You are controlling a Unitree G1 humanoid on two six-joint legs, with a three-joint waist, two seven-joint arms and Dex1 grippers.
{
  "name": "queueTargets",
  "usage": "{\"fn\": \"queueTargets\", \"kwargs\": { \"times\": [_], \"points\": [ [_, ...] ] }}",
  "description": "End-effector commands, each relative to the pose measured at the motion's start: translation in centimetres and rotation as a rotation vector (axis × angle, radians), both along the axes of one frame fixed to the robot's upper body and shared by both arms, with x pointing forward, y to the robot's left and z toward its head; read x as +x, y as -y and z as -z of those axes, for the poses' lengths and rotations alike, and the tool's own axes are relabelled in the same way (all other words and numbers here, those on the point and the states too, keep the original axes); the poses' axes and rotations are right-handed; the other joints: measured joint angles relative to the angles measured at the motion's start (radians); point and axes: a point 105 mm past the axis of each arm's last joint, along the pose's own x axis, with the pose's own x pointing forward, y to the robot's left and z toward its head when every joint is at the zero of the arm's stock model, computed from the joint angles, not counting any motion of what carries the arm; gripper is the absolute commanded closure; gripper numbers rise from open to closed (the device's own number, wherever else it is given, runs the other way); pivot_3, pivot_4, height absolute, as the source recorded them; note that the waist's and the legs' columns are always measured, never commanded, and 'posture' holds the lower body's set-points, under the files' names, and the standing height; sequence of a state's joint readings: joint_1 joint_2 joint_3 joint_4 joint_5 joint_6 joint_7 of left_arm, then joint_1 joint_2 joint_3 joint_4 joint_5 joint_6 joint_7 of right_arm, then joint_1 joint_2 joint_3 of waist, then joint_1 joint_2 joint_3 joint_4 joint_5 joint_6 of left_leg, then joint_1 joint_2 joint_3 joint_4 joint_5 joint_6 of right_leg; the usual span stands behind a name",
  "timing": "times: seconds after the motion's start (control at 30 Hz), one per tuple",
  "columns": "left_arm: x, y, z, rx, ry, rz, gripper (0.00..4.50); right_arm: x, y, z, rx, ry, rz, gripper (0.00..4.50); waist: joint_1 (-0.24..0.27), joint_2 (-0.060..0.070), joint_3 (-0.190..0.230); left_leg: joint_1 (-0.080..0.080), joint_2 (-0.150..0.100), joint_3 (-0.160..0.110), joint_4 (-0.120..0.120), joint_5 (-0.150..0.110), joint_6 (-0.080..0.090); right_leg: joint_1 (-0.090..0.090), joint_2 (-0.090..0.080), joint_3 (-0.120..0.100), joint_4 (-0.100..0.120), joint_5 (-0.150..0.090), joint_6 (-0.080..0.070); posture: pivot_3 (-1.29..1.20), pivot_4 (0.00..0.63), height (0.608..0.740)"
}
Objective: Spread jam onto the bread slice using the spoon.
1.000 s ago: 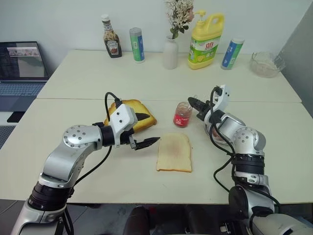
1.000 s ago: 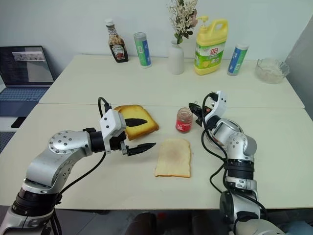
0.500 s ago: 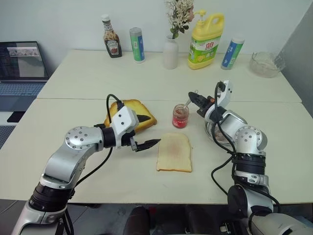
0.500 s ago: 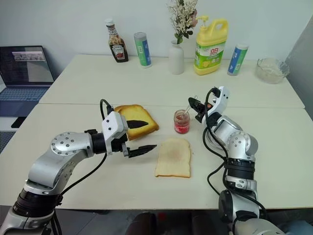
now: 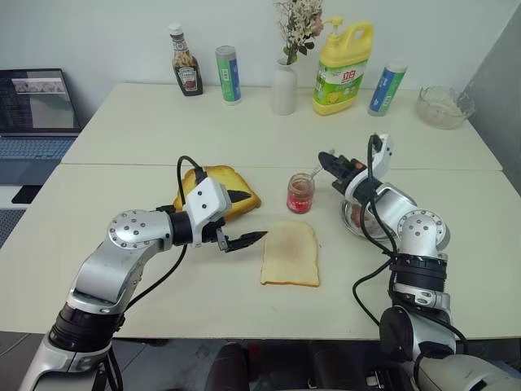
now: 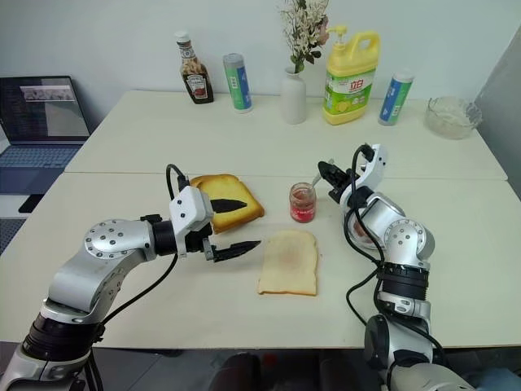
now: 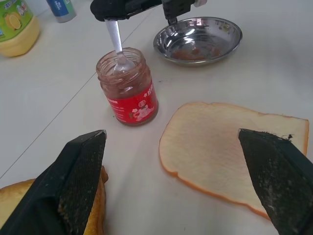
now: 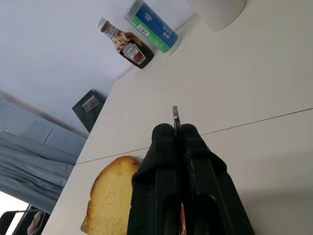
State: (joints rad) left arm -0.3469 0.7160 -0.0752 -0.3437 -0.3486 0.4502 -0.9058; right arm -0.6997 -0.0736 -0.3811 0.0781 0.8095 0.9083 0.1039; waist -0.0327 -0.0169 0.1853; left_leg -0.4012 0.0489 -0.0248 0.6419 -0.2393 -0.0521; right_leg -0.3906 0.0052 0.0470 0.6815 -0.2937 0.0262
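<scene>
Left wrist view: right gripper (image 7: 124,7) pinches the spoon (image 7: 116,46), bowl dipped in the jam (image 7: 128,87) jar. Left gripper (image 5: 241,218) spread, idle beside the bread slice (image 5: 291,252), which lies near the jar. Advice: lift the spoon level, clear the jar rim, carry to the slice.

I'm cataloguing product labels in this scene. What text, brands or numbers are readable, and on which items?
None reads with certainty.
Yellow detergent jug: green label, large characters, too blurred to read.
Ketchup bottle: label shape shows, lettering illegible.
Jam jar: red label with small white print, unreadable.
Two blue-green canisters: print too small.
Laptop screen: illegible.
</scene>
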Motion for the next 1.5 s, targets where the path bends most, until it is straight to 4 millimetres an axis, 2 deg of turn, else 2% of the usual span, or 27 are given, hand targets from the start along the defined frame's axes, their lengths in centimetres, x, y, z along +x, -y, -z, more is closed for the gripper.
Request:
{"fn": "queueTargets", "kwargs": {
  "times": [0.03, 0.5, 0.77, 0.97, 1.27, 1.4, 1.5],
  "points": [
    [-0.1, 0.3, -0.7, -0.005, 0.038, 0.014, 0.0, -0.2, 0.4, -2.9, 0.026, 0.094, 0.007, 4.45, 0.0, 0.0, 0.0, 0.0, 0.0, 0.0, 0.0, 0.0, 0.0, 0.0, 0.0, 0.0, 0.0, 0.0, 0.0, 0.0, 0.15, 0.74],
    [0.0, 0.3, -0.7, -0.001, 0.052, 0.02, 0.0, 0.0, 1.9, -4.5, 0.095, 0.105, 0.048, 4.45, 0.0, 0.0, 0.0, 0.0, 0.0, 0.0, 0.0, 0.0, 0.0, 0.0, 0.0, 0.0, 0.0, 0.0, 0.0, 0.0, 0.15, 0.74],
    [0.1, 0.2, -0.8, -0.013, 0.05, 0.016, 0.0, -0.2, 2.5, -3.9, 0.184, 0.048, 0.07, 4.45, 0.0, 0.0, 0.0, 0.0, 0.0, 0.0, -0.001, 0.0, 0.0, 0.0, 0.0, 0.0, 0.0, 0.0, 0.0, 0.0, 0.15, 0.74],
    [0.4, 0.0, -0.9, -0.031, 0.049, 0.004, 0.0, -0.5, 2.1, -4.3, 0.273, 0.034, 0.044, 4.45, 0.0, 0.0, 0.0, 0.0, 0.0, 0.0, -0.001, 0.0, 0.0, -0.001, 0.0, 0.0, 0.0, 0.0, 0.0, 0.0, 0.15, 0.74],
    [0.7, 0.3, -1.2, -0.058, 0.062, 0.0, 0.0, -0.7, 1.7, -3.7, 0.255, 0.019, 0.024, 4.45, 0.0, 0.0, 0.0, -0.001, 0.0, 0.0, -0.001, 0.0, 0.0, -0.001, 0.0, 0.0, -0.001, 0.0, 0.0, 0.0, 0.15, 0.74],
    [0.9, 0.3, -1.9, -0.111, 0.068, -0.018, 0.0, -1.2, 1.5, -4.3, 0.253, 0.046, -0.004, 4.45, 0.0, 0.0, 0.0, -0.001, 0.0, 0.0, -0.001, 0.0, 0.0, -0.001, 0.0, 0.0, -0.001, 0.0, 0.0, 0.0, 0.15, 0.74],
    [0.6, 0.2, -2.7, -0.157, 0.066, -0.019, 0.0, -2.5, 0.9, -5.5, 0.232, 0.115, -0.071, 4.45, 0.0, 0.0, 0.0, -0.001, 0.0, 0.0, -0.001, 0.0, 0.0, -0.001, 0.0, 0.0, -0.001, 0.0, 0.0, 0.0, 0.15, 0.74]
  ]
}}
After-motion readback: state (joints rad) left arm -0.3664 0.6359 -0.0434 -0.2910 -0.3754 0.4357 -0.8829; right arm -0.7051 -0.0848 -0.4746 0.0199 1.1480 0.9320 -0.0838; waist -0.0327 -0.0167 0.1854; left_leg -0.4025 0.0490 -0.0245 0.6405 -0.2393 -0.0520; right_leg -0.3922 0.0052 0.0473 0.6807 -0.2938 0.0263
